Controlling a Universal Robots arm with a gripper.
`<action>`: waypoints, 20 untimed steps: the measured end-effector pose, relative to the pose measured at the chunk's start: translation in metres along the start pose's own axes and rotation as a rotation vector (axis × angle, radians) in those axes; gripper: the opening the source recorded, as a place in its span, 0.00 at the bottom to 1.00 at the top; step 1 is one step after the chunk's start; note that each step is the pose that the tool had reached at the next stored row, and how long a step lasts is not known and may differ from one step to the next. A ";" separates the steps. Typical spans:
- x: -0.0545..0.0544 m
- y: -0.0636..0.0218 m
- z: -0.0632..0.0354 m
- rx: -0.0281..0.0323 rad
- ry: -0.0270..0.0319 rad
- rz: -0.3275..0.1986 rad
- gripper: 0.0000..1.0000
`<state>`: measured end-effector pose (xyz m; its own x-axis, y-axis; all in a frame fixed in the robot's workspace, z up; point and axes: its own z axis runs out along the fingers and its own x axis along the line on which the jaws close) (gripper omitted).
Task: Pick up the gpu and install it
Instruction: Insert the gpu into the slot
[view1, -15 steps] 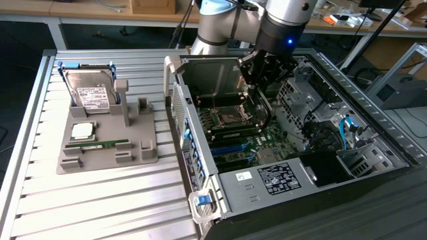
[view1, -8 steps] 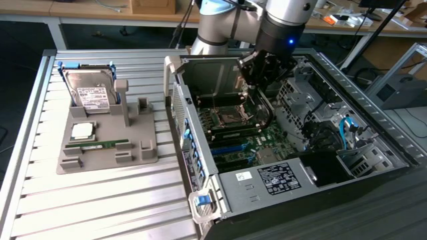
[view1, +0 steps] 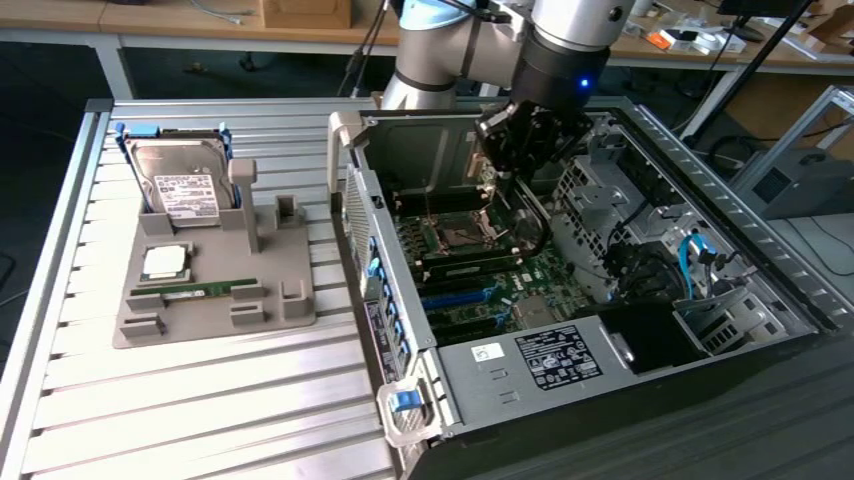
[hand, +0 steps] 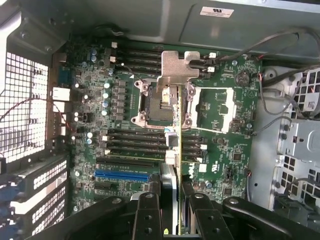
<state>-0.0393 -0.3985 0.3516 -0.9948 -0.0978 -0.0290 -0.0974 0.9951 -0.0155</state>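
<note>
The gripper (hand: 172, 200), half closed and clamped on the gpu (hand: 178, 70) edge-on over the motherboard (hand: 125, 115), should probably carry it upright, square with the blue slot (hand: 121, 176), and press evenly.

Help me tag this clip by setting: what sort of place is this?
Likely a robotics lab or workshop: a robot arm reaches into an open computer case on a slatted aluminium table, a grey fixture beside it holds a hard drive, and cluttered workbenches stand behind.
</note>
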 end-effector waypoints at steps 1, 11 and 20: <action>0.000 0.0000 0.0000 -0.0001 -0.0001 -0.006 0.27; 0.000 0.0000 0.0000 -0.0017 -0.0009 -0.058 0.27; 0.000 0.0000 0.0000 -0.0030 -0.0016 -0.102 0.27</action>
<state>-0.0393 -0.3985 0.3516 -0.9797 -0.1985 -0.0290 -0.1981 0.9801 -0.0155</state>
